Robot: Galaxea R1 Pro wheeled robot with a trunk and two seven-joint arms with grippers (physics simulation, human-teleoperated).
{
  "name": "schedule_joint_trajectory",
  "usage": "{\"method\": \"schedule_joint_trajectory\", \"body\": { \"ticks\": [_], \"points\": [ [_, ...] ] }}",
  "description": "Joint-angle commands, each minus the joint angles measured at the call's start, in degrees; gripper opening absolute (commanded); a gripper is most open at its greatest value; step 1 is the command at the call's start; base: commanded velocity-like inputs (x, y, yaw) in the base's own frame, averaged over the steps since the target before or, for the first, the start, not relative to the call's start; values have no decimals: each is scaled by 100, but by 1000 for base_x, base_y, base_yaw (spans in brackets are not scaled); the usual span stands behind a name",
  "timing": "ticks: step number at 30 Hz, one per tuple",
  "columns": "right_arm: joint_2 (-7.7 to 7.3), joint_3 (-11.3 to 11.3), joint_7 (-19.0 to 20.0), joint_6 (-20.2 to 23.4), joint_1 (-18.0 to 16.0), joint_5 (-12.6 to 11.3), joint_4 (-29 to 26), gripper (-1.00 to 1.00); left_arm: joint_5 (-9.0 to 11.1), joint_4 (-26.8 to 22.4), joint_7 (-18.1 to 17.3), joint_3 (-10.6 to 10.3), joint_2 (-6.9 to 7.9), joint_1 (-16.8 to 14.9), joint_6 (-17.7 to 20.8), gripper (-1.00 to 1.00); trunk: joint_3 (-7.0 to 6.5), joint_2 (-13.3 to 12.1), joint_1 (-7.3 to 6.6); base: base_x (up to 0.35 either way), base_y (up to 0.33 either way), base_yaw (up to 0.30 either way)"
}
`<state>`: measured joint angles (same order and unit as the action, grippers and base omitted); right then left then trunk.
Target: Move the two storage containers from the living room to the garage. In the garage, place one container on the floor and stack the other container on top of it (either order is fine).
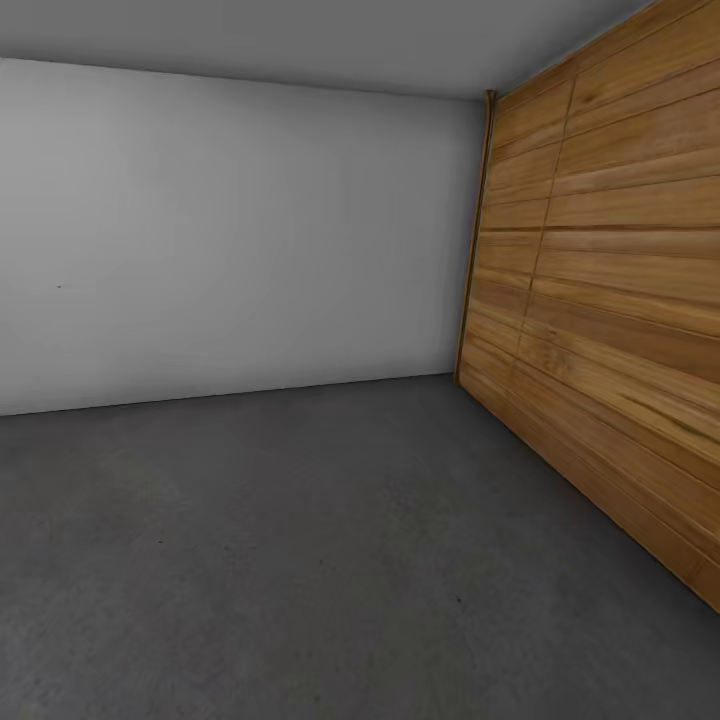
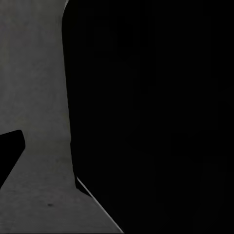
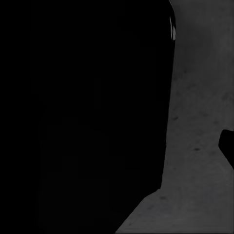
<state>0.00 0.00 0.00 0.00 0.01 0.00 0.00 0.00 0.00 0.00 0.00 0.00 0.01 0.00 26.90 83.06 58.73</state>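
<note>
1. From the head view we look into a corner of the garage (image 1: pixel 300 250): a plain white-grey wall (image 1: pixel 230 230) stands ahead and a wall of horizontal honey-brown planks (image 1: pixel 610 290) runs along the right.
2. The floor (image 1: pixel 300 560) is dark grey, speckled, matte concrete, meeting the white wall in a straight seam and the plank wall in a slanting one.
3. A grey ceiling (image 1: pixel 320 40) crosses the top of the head view.
4. A thin wooden post (image 1: pixel 476 240) marks the corner where the two walls join.
5. We see no orange-red tub here, so we cannot place either container from this spot.
6. In the left wrist view a large black shape (image 2: pixel 156 117) takes up most of the picture, with a strip of grey concrete (image 2: pixel 39 97) beside it. We cannot tell whether this pincer is spread or pressed together.
7. The right wrist view is much the same: a black mass (image 3: pixel 83 112) beside grey speckled concrete (image 3: pixel 200 112). We cannot tell this pincer's state either.
</note>
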Motion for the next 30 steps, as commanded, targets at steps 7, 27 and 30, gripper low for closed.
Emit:
{"method": "schedule_joint_trajectory", "body": {
  "ticks": [7,27,30],
  "points": [
    [-20,39,-11,-157,-9,62,0,100,0,-128,-9,19,44,-9,-70,100,3,2,0,0,0,0],
    [20,44,-9,-236,-9,68,0,100,0,-149,-9,18,44,-9,-70,100,3,2,0,0,0,90],
    [29,36,-9,-240,-9,76,0,100,2,-149,-9,18,44,-9,-72,100,3,2,0,0,0,269]
  ]
}}
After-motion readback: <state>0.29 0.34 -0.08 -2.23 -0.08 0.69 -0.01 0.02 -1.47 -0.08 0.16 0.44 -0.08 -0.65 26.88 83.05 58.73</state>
